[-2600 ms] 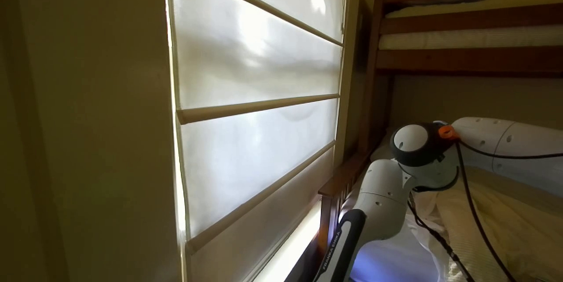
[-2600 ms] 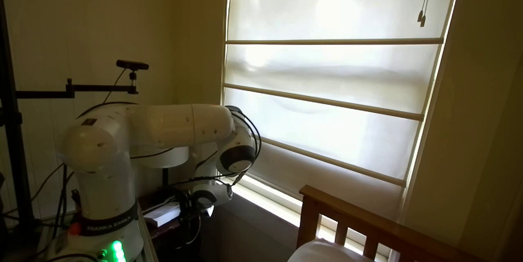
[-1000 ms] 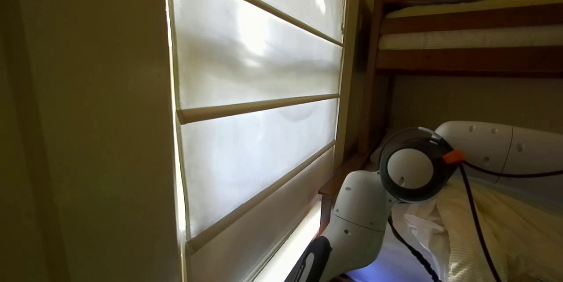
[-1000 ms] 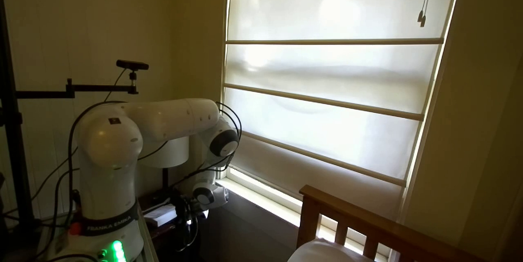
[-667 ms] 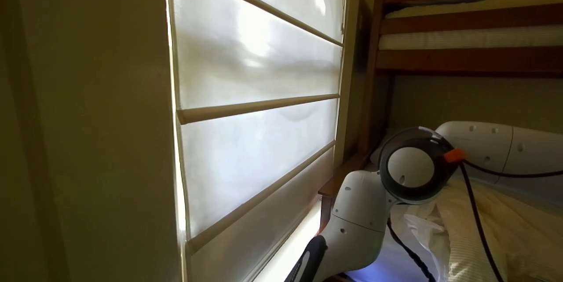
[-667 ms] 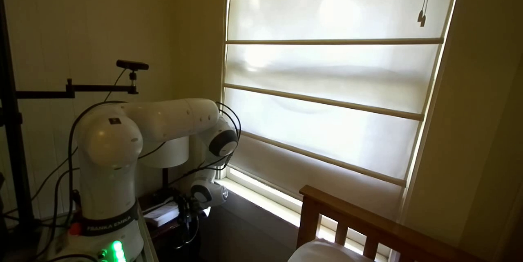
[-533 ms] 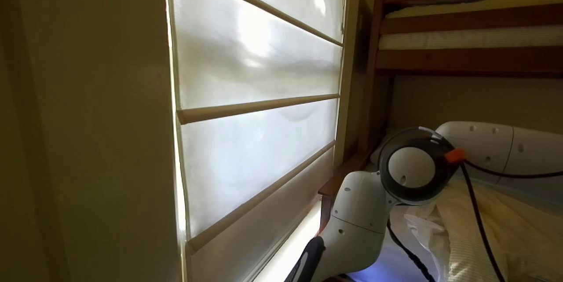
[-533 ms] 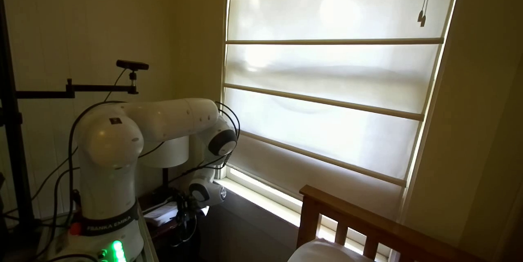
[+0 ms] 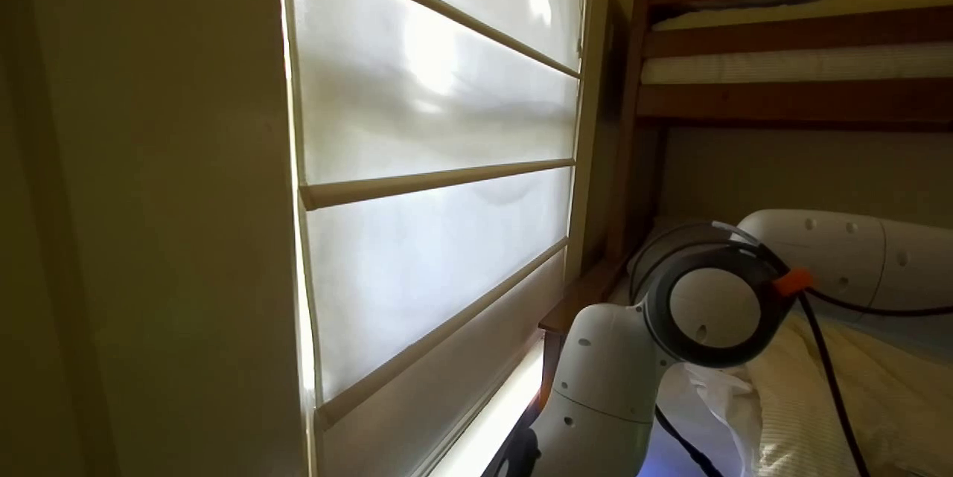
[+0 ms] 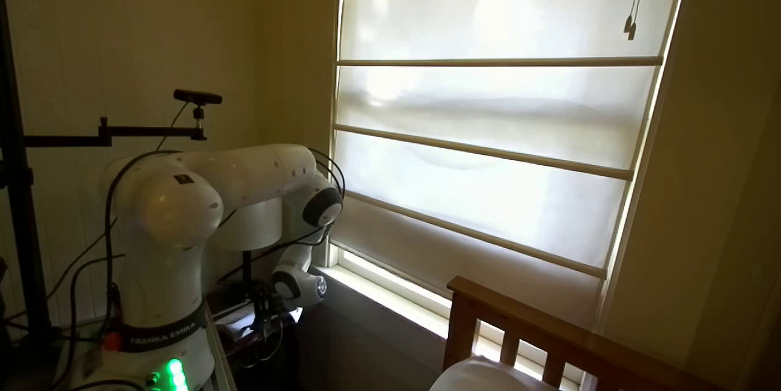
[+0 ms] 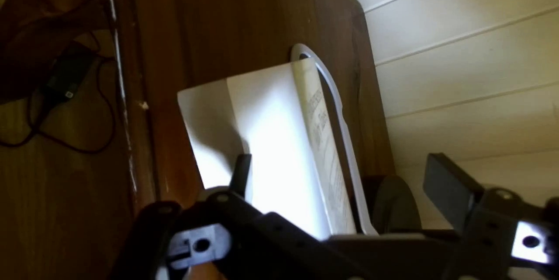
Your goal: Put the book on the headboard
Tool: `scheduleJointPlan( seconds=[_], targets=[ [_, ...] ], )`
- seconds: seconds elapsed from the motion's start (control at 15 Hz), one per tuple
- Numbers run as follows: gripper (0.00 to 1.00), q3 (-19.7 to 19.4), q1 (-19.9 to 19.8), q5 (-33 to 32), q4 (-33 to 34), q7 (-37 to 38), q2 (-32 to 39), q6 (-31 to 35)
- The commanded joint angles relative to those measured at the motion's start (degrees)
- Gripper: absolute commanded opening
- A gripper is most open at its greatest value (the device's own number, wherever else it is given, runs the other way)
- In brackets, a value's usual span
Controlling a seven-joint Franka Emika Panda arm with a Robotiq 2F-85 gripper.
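In an exterior view we're looking along the blind (image 9: 439,261); in an exterior view, facing it past the arm (image 10: 256,174), both sharing blind, arm, headboard (image 10: 549,322). In the wrist view we're peering closely down at the book (image 11: 279,140).

The headboard (image 10: 561,331) looks like smooth wood, the desk (image 11: 236,31) wood scuffed along one edge. I see smooth paper on the book (image 11: 277,140), matt cloth in the Roman blind (image 10: 488,98), glossy plastic on the arm (image 10: 244,174), ribbed cloth bedding (image 9: 793,402).
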Motion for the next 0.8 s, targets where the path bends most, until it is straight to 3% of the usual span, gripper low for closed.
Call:
scheduleJointPlan(
  seconds=[0.0, 0.33, 0.73],
  targets=[
    [1.00, -2.0, 2.6, 4.9, 1.9, -2.0, 0.1, 1.8],
    [1.00, -1.6, 1.1, 7.6, 1.9, -5.2, 0.1, 6.5],
    [1.00, -3.1, 3.0, 10.8, 3.3, -6.9, 0.1, 3.2]
  ],
)
